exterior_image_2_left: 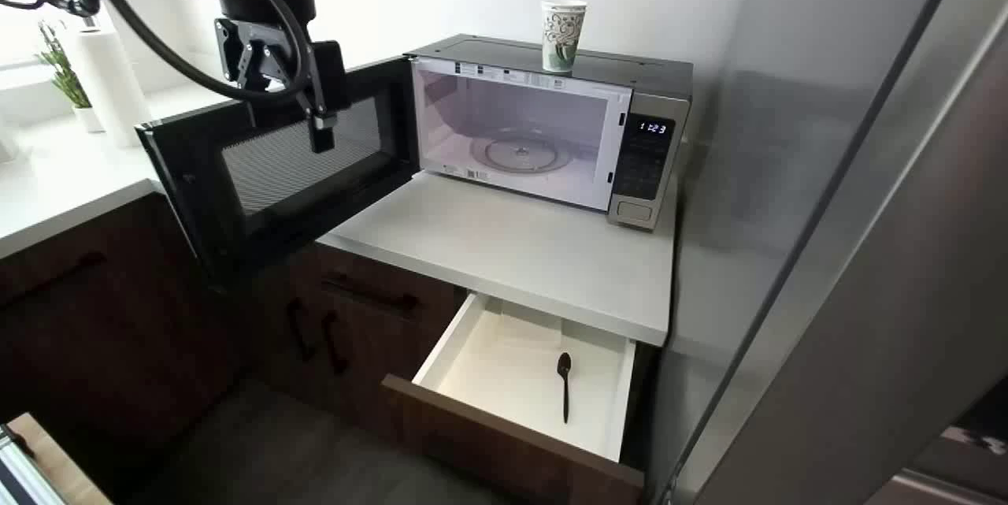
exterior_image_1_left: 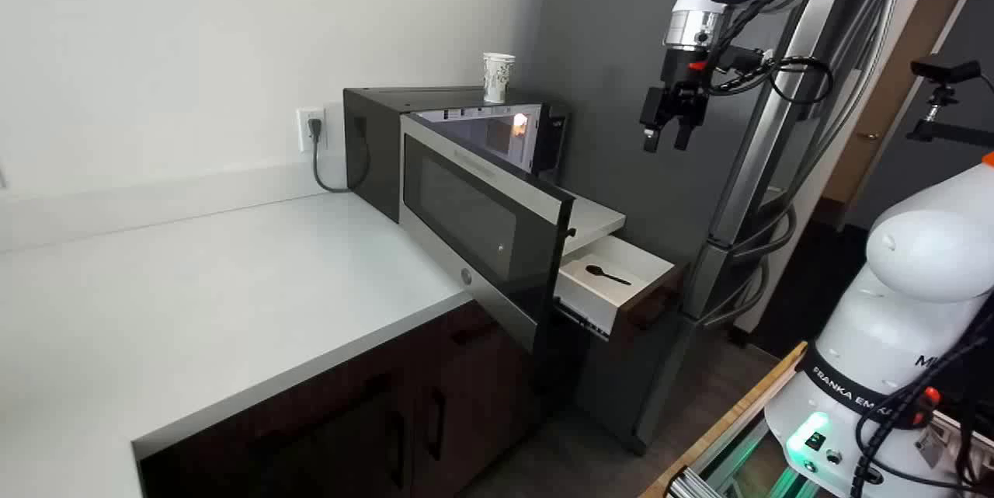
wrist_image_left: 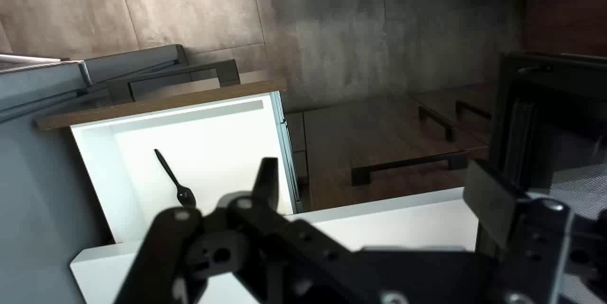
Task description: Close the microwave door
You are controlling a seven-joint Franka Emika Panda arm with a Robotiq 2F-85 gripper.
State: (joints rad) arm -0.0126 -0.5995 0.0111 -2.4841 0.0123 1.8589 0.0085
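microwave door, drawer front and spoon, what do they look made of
Microwave door: dark glossy window, probably glass; satin silver-grey frame, perhaps steel. Drawer front: matte brown wood tone; real wood or laminate, can't tell. Spoon: black, slight sheen, likely plastic.

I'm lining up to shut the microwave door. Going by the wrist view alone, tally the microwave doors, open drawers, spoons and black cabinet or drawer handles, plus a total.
Microwave door: 1
Open drawer: 1
Black spoon: 1
Black handles: 4
Total: 7
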